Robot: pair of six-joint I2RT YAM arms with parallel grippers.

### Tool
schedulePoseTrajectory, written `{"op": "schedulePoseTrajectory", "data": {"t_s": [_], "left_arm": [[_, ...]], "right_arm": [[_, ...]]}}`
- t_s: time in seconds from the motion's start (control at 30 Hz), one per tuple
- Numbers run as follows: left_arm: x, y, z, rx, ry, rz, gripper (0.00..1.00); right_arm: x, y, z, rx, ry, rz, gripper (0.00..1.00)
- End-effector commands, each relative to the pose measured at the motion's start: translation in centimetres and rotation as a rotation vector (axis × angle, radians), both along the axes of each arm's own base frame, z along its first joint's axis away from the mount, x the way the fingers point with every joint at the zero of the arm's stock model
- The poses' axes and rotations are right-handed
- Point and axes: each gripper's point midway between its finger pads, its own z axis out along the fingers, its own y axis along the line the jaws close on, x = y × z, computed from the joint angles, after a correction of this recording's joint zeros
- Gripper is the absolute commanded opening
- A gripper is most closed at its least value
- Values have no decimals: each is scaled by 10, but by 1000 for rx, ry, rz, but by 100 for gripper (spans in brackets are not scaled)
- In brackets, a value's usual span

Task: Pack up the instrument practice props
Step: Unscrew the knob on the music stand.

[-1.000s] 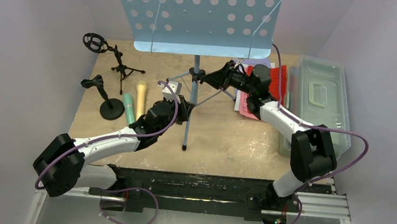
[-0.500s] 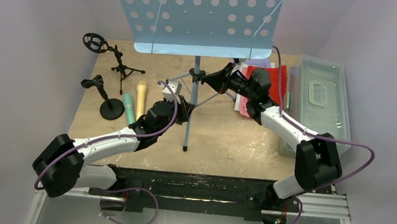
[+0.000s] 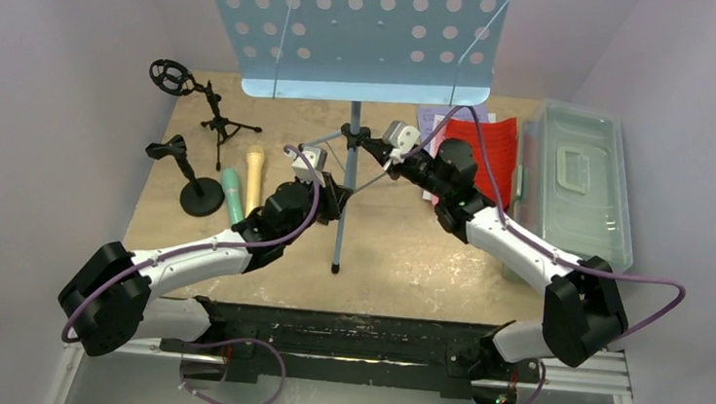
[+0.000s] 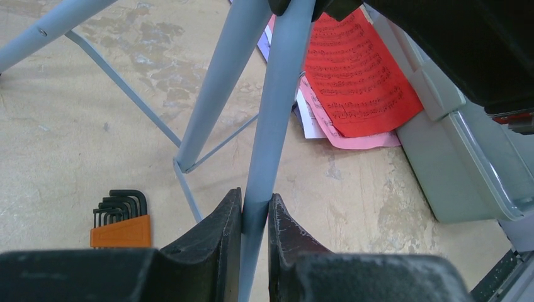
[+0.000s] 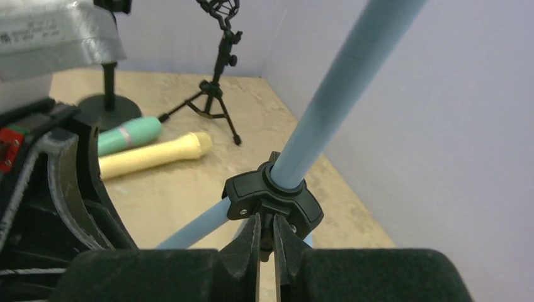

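Folding the light-blue music stand (image 3: pixel 365 76) should go best with the left gripper (image 4: pixel 255 202) pinching its pole (image 4: pixel 277 113) steady, while the right gripper (image 5: pixel 267 228), nipped onto the black collar (image 5: pixel 252 189), loosens it gently.

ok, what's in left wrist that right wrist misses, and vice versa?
Left wrist only: red sheet, pink sheet under it, hex keys, tub, and the left gripper shut on a stand tube.
Right wrist only: green mic, yellow mic, mic tripod, round-base mic holder, and the right gripper shut on the stand's black hub.
Both: the blue stand's tubes and the table.
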Motion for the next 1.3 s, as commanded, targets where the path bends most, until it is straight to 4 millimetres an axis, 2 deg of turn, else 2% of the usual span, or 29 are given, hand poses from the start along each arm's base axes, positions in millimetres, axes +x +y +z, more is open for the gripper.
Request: {"op": "schedulePoseTrajectory", "data": {"t_s": [0.0,0.3,0.43,0.57,0.63,0.73,0.83,0.97,1.27], "left_arm": [[-7,-8,17,-107,9,-20,0],[-8,-9,16,-98,9,-30,0],[-8,-8,16,-97,11,-30,0],[-8,-7,16,-95,9,-25,0],[-7,-6,16,-91,9,-17,2],[-7,-3,17,-88,10,-7,8],[-8,0,18,-81,9,1,21],[-10,5,20,-68,2,10,41],[-25,19,20,-27,-7,-10,65]], "right_arm": [[18,-15,-16,-247,-237,-135,8],[16,-39,-40,-636,-645,-266,11],[13,-42,-41,-677,-732,-291,17],[10,-36,-36,-576,-603,-276,36],[5,-33,-36,-535,-532,-244,50],[-6,-32,-31,-471,-450,-214,73],[-25,-30,-33,-440,-364,-118,85],[-42,-42,-39,-401,-249,-29,95],[-67,-65,-43,-279,-14,154,98]]}}
